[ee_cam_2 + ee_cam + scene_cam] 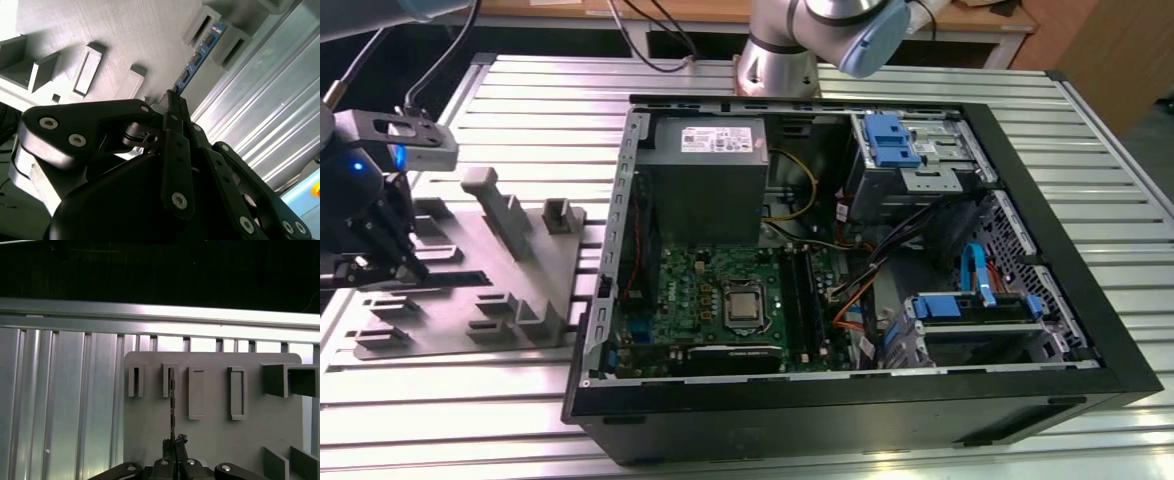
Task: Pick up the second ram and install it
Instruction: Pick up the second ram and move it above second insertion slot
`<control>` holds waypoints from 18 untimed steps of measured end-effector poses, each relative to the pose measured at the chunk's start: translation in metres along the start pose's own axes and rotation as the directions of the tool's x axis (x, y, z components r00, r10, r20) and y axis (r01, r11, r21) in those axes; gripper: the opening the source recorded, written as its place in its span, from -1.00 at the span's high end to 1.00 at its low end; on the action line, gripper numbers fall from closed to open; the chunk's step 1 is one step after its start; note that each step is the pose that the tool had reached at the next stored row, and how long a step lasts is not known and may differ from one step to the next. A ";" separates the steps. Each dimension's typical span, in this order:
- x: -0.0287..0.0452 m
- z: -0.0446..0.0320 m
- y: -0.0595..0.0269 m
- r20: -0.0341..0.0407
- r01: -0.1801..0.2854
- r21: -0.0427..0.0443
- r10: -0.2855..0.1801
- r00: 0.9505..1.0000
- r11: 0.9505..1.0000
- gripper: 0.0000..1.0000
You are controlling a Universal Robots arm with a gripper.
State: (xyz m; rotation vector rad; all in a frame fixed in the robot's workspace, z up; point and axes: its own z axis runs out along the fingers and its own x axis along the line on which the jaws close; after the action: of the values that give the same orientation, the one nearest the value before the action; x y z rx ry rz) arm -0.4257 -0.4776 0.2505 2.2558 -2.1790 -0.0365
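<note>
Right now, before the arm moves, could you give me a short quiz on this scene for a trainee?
1. True or false: the computer case is open.
2. The hand is shut on: A) an orange cable, B) the memory stick, C) a blue drive bay?
3. On which side of the exterior view does the grey holder block sit?
Key: 1 true; 2 B; 3 the left.

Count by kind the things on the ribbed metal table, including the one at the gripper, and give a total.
Open black metal computer case: 1
Grey plastic fixture block: 1
Long, flat, dark memory stick, far end free above the block, near end clamped in the black gripper: 1
Total: 3
</note>
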 end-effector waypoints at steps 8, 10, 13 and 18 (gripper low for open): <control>-0.0002 -0.0144 0.0003 0.000 0.000 0.000 0.000 1.000 1.000 0.76; -0.0003 -0.0182 0.0003 0.000 0.000 0.000 0.000 1.000 1.000 0.76; -0.0004 -0.0231 0.0005 0.000 0.000 0.000 0.000 1.000 1.000 0.76; -0.0006 -0.0374 0.0008 0.000 0.000 0.000 0.000 1.000 1.000 0.76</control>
State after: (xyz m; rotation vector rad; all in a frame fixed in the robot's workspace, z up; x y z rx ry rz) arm -0.4257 -0.4775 0.2879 2.2557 -2.1790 -0.0365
